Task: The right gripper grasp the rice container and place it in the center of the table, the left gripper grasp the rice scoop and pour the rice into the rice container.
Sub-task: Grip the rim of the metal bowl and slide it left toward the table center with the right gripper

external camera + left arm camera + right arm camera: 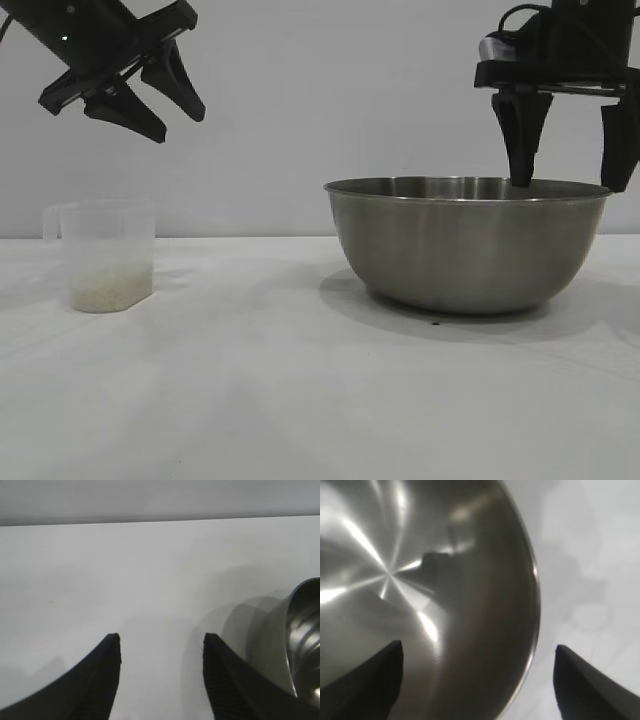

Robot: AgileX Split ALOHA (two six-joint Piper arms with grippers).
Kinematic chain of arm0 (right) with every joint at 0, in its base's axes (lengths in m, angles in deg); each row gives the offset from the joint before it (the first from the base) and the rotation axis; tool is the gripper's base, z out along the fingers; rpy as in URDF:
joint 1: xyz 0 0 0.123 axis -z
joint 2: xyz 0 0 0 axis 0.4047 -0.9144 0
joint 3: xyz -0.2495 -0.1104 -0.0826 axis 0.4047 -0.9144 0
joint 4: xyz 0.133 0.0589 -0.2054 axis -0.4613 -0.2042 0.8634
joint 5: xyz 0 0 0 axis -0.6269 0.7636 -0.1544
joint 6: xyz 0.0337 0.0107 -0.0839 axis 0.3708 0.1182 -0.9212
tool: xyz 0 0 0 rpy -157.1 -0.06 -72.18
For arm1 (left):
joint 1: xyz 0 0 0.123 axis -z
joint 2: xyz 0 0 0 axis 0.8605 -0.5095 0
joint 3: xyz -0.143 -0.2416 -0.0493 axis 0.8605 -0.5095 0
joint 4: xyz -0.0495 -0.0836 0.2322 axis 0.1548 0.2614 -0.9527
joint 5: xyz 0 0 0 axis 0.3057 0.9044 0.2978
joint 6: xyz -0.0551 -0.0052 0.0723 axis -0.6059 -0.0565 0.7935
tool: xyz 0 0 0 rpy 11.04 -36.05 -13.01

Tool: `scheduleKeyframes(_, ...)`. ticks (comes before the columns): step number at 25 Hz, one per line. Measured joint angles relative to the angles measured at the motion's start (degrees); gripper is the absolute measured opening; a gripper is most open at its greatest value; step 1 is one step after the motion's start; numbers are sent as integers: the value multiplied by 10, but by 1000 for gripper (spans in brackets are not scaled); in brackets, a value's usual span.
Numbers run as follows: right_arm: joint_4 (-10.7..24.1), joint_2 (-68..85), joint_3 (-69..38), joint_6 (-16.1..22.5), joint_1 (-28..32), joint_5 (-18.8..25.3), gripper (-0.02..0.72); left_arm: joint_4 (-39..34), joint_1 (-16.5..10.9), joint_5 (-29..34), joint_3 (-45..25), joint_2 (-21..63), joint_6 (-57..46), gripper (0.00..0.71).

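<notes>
The rice container (468, 245), a big steel bowl, stands on the white table (300, 400) right of the middle. My right gripper (570, 185) hangs open over its right rim, one finger (520, 150) dipping inside and the other outside. In the right wrist view the rim (536, 605) runs between the tips of the right gripper (479, 650), touching neither. At the left stands the rice scoop (108, 250), upright, with rice (108, 290) in its bottom. The left gripper (175, 125) hovers open and empty, high above and slightly right of the scoop. In the left wrist view the left gripper (162, 637) frames bare table.
The left wrist view shows the bowl's edge (305, 640) off to one side. A plain wall (320, 100) rises behind the table. Bare table surface lies between scoop and bowl and along the front.
</notes>
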Motion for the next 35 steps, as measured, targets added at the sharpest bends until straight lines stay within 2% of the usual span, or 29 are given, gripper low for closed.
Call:
scheduleKeyframes(1,1,-3,0,0,0,0,504,0,0,0,0,0,0,325)
scheduleKeyframes(2,5,-7,0,0,0,-1,510,0,0,0,0,0,0,325)
scheduleKeyframes(3,8,-14,0,-1,0,-1,435,0,0,0,0,0,0,325)
scheduleKeyframes(11,14,-56,0,-1,0,-22,139,0,0,0,0,0,0,325)
scheduleKeyframes(13,7,-57,0,0,0,-33,63,0,0,0,0,0,0,325)
scheduleKeyframes(14,3,-57,0,-1,0,-39,46,0,0,0,0,0,0,325)
scheduleKeyframes(15,-5,-57,0,-2,0,-41,62,0,0,0,0,0,0,325)
scheduleKeyframes(16,-13,-57,0,-3,0,-41,0,0,0,0,0,0,0,325)
scheduleKeyframes(25,-86,-57,0,-4,-2,-40,0,0,0,0,0,0,0,325)
scheduleKeyframes(35,-102,-57,0,-4,-59,-41,0,0,0,0,0,0,0,325)
